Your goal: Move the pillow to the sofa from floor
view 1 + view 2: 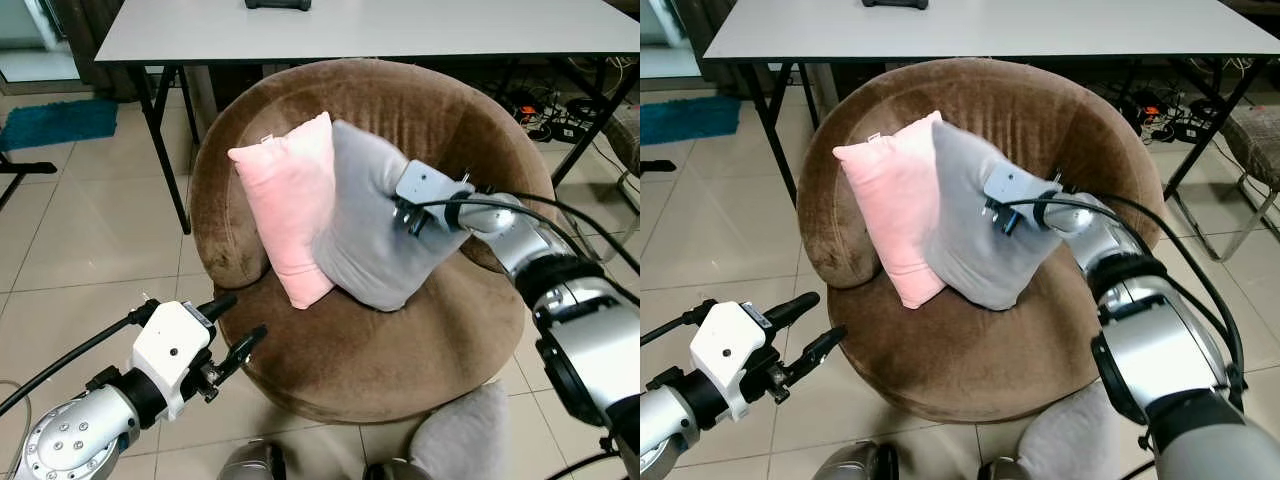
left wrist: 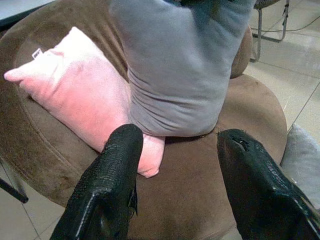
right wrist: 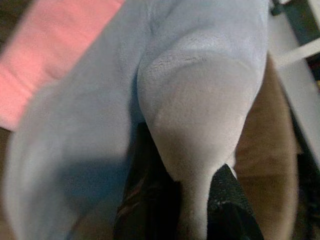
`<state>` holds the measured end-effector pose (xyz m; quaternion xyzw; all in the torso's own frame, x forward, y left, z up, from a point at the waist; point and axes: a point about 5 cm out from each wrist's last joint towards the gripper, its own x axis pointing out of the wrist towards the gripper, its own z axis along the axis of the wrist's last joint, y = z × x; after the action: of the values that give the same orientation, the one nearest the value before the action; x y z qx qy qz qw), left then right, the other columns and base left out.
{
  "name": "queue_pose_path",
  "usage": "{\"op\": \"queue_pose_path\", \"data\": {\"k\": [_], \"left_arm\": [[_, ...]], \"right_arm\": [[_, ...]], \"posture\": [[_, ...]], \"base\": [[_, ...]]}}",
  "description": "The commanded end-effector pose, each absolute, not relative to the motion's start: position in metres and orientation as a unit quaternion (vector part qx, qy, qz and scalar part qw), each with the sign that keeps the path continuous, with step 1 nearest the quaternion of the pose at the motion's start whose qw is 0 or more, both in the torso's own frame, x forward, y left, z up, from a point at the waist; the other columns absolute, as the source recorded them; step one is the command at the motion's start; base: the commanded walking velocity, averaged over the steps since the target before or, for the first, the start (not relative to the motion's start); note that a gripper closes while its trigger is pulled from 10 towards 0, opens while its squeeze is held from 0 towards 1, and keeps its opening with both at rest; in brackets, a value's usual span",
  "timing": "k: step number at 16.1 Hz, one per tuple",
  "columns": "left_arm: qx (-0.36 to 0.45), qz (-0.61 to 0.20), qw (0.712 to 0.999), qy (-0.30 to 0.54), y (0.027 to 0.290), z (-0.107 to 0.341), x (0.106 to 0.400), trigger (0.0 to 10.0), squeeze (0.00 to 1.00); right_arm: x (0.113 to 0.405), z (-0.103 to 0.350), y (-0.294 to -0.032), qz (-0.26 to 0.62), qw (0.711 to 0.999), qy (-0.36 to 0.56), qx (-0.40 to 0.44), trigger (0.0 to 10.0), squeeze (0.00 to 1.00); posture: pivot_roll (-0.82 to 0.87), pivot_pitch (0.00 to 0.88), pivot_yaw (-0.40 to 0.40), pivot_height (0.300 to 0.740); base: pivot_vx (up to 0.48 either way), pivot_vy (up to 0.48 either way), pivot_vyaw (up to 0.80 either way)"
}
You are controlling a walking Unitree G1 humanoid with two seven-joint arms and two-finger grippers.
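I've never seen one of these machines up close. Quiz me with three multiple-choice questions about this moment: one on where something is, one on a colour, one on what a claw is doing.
1. Where does the pink pillow rest?
A. on the white table
B. on the round brown sofa, leaning on its back
C. on the floor tiles

2. What colour is the pillow in the right claw?
A. grey
B. green
C. yellow

3. How is the left claw?
A. shut on the pink pillow
B. open, holding nothing, by the sofa's front edge
C. pressed on the table

Answers:
1. B, it stands on the seat against the backrest.
2. A, the grey pillow is pinched between the black fingers in the right wrist view.
3. B, its fingers are spread apart with nothing between them.
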<state>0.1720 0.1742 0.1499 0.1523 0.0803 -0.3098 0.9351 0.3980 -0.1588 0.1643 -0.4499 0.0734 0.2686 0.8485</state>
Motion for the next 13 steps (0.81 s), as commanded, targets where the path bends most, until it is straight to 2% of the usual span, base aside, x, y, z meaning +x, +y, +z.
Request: {"op": "queue_pose_path", "data": {"k": [1, 3, 6, 10, 13], "left_arm": [[0.157, -0.313, 0.933, 0.080, 0.173, 0.154, 0.169, 10.0, 0.33], [0.156, -0.311, 0.934, 0.076, 0.173, 0.154, 0.171, 10.0, 0.33], [0.155, -0.310, 0.935, 0.072, 0.170, 0.147, 0.178, 10.0, 0.33], [0.153, -0.317, 0.934, 0.059, 0.162, 0.143, 0.189, 10.0, 0.33], [0.153, -0.322, 0.933, 0.055, 0.160, 0.141, 0.193, 10.0, 0.33]], "right_arm": [[0.402, 0.174, -0.155, 0.260, 0.849, 0.057, -0.456, 10.0, 0.00], [0.407, 0.202, -0.153, 0.267, 0.879, 0.009, -0.395, 10.0, 0.00], [0.406, 0.237, -0.159, 0.314, 0.889, -0.058, -0.327, 10.0, 0.00], [0.394, 0.265, -0.186, 0.384, 0.861, -0.085, -0.321, 10.0, 0.00], [0.388, 0.272, -0.196, 0.411, 0.849, -0.087, -0.321, 10.0, 0.00]], "posture": [[0.21, 0.133, -0.019, 0.740], [0.19, 0.106, -0.025, 0.740], [0.15, 0.062, -0.031, 0.740], [0.12, 0.019, -0.032, 0.740], [0.12, 0.009, -0.020, 0.740]], "base": [[0.000, 0.000, 0.00], [0.000, 0.000, 0.00], [0.000, 0.000, 0.00], [0.000, 0.000, 0.00], [0.000, 0.000, 0.00]]}}
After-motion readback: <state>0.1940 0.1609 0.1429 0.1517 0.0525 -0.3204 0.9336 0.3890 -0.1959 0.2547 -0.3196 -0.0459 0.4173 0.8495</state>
